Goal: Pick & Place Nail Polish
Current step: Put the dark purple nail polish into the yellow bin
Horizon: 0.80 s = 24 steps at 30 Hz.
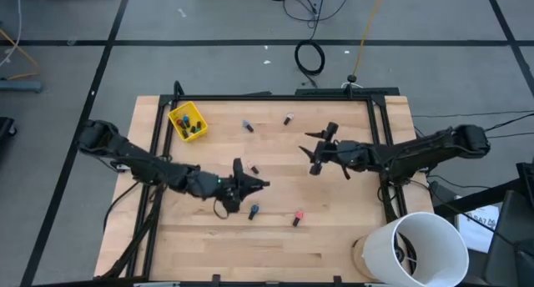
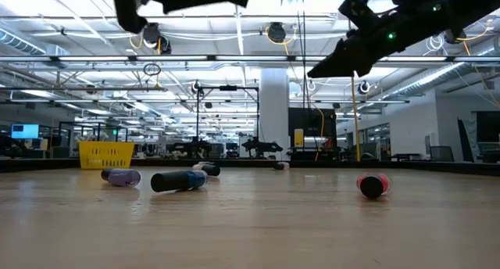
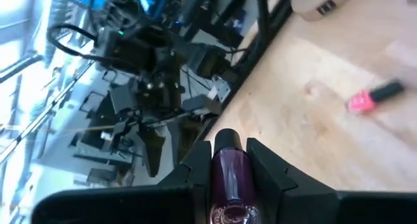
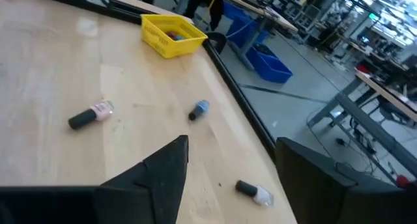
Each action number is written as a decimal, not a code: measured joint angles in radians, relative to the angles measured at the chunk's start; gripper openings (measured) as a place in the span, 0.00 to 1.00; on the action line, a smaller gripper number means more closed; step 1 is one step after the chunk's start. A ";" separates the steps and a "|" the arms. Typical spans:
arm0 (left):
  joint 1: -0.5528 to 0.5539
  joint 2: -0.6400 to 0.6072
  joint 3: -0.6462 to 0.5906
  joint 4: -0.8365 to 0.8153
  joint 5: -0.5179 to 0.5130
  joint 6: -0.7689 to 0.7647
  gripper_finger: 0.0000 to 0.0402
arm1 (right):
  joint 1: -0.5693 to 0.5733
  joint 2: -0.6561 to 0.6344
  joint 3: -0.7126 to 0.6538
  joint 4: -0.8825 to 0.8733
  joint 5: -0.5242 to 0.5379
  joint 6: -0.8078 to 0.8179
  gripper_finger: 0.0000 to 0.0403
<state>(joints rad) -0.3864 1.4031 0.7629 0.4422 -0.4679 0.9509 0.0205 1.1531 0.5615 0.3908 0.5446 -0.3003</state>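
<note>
My left gripper (image 1: 257, 184) is near the table's middle, raised above the wood, and shut on a purple nail polish bottle (image 3: 229, 178) with a dark cap. My right gripper (image 1: 315, 150) hangs open and empty over the right half, also raised (image 2: 332, 64). Loose bottles lie on their sides on the table: a blue one (image 1: 253, 210), a pink-red one (image 1: 296, 219), a blue one (image 1: 248, 126) and a pale one (image 1: 288, 118) farther back. The yellow bin (image 1: 188, 122) at the far left holds several bottles. My left gripper pinches the purple bottle's glass body (image 3: 228, 185) between its two fingers (image 3: 266, 167). The bottle lies along the fingers, and its dark cap (image 3: 226, 140) sticks out past their tips. The fingers point about level toward the table's right edge, and the bottle is clear of the table.
A white bucket (image 1: 425, 249) stands off the table's near right corner. Black rails (image 1: 380, 145) run along the table's edges. In the low view another purple bottle (image 2: 121, 176) lies left of the blue one (image 2: 178, 181).
</note>
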 joint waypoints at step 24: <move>0.089 -0.693 -0.733 0.384 -0.570 -0.775 0.13 | -0.041 -0.060 -0.047 0.027 0.000 0.035 0.52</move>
<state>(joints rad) -0.2971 0.7104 0.0297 0.8262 -1.0377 0.1755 -0.0204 1.0927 0.5148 0.4179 0.5446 -0.2656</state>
